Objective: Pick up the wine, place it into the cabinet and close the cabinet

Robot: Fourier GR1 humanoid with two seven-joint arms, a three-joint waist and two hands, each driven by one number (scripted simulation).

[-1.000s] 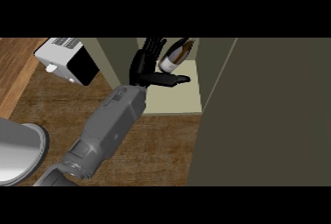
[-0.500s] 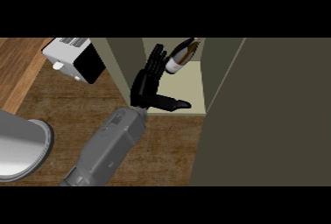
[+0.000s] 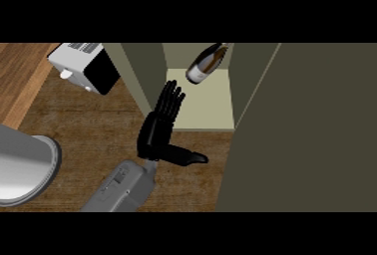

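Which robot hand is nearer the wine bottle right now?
Cannot tell left from right: only one robot hand is in view. It sits open below the wine bottle in the cabinet, apart from it. The other is out of view.

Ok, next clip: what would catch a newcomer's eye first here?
The black hand, fingers straight, sits mid-frame at the open cabinet. The wine bottle stands apart from it on the pale shelf inside. The dark cabinet door fills the right side.

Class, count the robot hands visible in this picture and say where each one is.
1. One hand shows at centre, fingers straight, just below the wine bottle in the open cabinet. Which hand it is cannot be told; the other is out of view.
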